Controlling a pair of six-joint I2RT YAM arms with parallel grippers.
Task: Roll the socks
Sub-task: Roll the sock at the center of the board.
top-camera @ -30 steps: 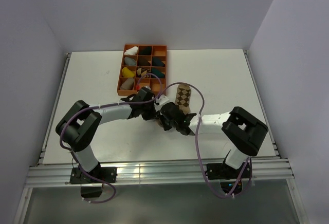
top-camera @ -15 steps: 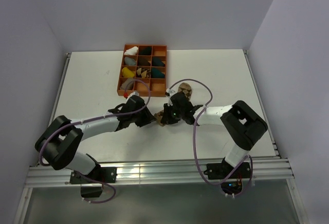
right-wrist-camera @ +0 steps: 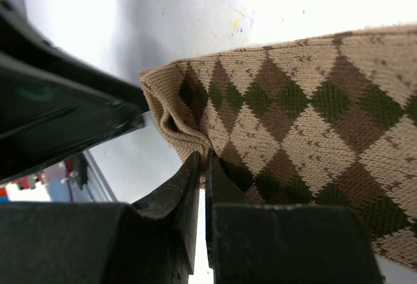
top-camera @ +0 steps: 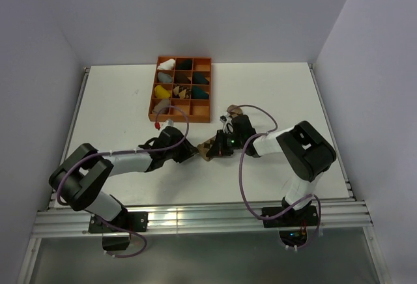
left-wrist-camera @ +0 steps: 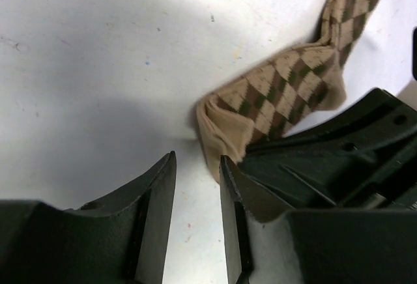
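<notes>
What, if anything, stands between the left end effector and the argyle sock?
Nothing visible. The left end effector, open, sits right at the folded end of the argyle sock, with only bare table in its gap. The right end effector pinches that same end alongside.

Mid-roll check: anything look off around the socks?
The argyle sock is bunched into a loose fold at its end, not a tight roll. The right tool pinches only that fold's edge; the left tool stands open beside it, holding nothing.

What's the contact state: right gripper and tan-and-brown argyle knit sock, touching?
Touching. Right wrist view: right gripper pinches the tan-and-brown argyle knit sock at its folded edge.
</notes>
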